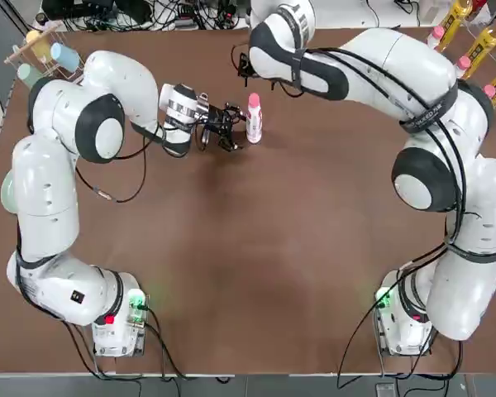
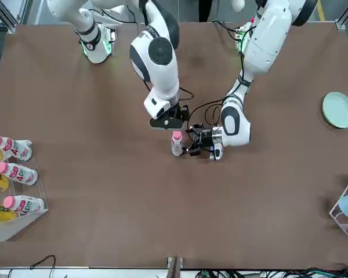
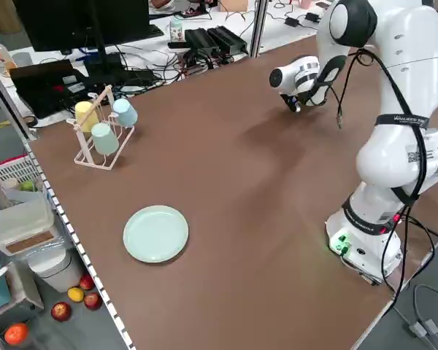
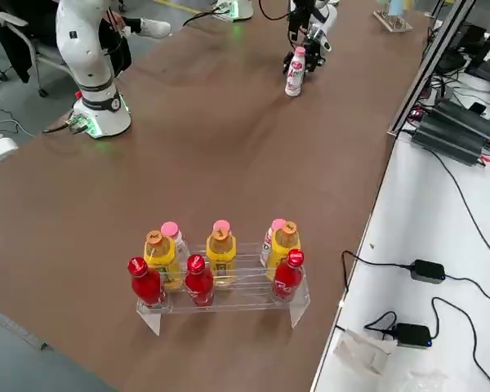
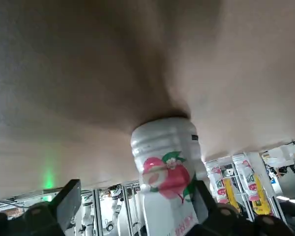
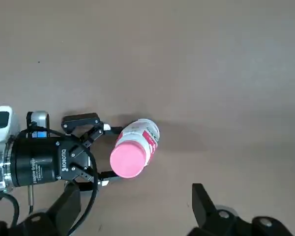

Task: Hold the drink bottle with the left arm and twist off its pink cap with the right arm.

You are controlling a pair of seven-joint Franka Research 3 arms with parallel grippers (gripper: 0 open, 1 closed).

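Note:
The drink bottle (image 1: 254, 124) stands upright mid-table toward the far side, white with a red-and-white label, its pink cap (image 1: 254, 101) on. In the right wrist view the pink cap (image 6: 128, 160) shows from above. My left gripper (image 1: 238, 126) lies level beside the bottle on its left, open, its fingertips just reaching either side of the bottle's lower body (image 5: 164, 167) without closing on it. Over the bottle hangs my right gripper (image 2: 169, 123), pointing down, open, clear of the cap, with its two fingers (image 6: 69, 209) spread wide.
A clear rack of yellow and red bottles (image 4: 220, 269) stands at the table's right edge. A pale green plate (image 2: 339, 110) and a rack of cups (image 1: 45, 54) sit on the left side. Cables trail from the left wrist (image 1: 182, 107).

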